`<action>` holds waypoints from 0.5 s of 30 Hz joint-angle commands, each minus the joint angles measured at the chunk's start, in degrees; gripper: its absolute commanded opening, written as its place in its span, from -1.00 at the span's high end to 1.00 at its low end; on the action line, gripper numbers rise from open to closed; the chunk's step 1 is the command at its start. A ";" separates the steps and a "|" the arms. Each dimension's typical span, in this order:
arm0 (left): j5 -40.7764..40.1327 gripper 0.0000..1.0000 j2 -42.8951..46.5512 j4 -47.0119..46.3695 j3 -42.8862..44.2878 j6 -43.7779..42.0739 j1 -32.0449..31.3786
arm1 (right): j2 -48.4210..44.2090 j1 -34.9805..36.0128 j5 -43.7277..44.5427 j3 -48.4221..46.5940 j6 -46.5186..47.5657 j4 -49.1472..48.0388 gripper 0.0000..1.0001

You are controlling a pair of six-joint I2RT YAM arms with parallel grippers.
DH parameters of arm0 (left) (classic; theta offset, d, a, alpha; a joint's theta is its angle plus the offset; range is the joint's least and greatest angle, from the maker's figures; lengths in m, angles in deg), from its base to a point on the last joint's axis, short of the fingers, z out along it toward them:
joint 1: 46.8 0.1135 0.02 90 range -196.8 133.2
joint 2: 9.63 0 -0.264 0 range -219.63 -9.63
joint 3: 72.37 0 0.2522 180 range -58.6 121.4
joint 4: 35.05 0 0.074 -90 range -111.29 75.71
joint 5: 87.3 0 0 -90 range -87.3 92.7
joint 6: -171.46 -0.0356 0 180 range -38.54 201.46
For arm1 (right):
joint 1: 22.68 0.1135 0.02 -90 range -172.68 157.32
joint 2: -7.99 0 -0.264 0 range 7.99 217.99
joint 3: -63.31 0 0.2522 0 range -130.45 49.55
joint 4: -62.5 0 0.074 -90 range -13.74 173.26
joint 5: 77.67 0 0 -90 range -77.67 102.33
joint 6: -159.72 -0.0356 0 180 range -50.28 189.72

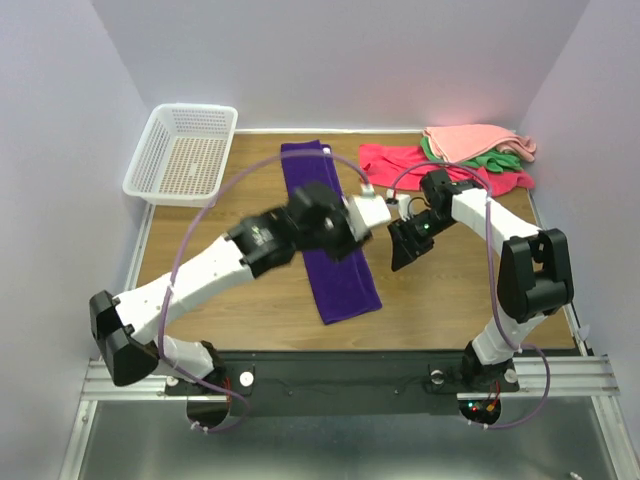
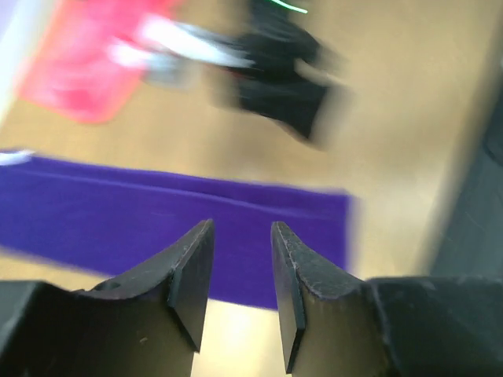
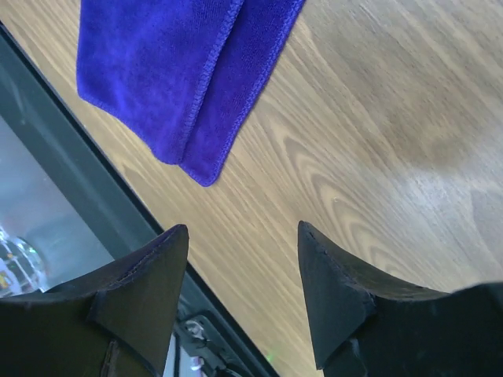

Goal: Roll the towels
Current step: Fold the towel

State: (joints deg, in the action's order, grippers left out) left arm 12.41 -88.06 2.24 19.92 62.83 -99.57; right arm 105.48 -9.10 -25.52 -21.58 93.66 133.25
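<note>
Stretching over the wooden table, the deep purple towel lies flat as a folded strip. Its long axis runs from the far edge toward the arm bases, with the near end slanting slightly toward the right arm. A white basket sits well apart from the left gripper, beyond its arm. A heap of red towel, salmon-pink towel and green towel lies beyond the right gripper. The left gripper hovers above the strip's middle, which passes crosswise beneath its narrowly parted, empty jaws. The right gripper hangs over bare wood just beside the strip, jaws spread wide and empty, with the towel's near corner ahead and left of its fingertips.
</note>
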 commanded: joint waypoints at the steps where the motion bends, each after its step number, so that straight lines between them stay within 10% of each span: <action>1: -7.51 0.11 -4.44 3.19 -8.99 5.09 -9.17 | -3.36 0.30 -0.48 -0.50 -2.85 -0.65 -0.25; 15: -21.57 0.19 -19.30 -3.66 -14.09 9.58 -21.49 | -4.33 -3.74 1.11 -1.65 -4.26 -1.27 -0.26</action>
State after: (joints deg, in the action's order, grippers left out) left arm -2.95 -108.54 2.09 7.24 70.63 -121.58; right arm 103.56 -12.23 -24.67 -22.37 89.47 132.72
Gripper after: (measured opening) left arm 0.407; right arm 0.630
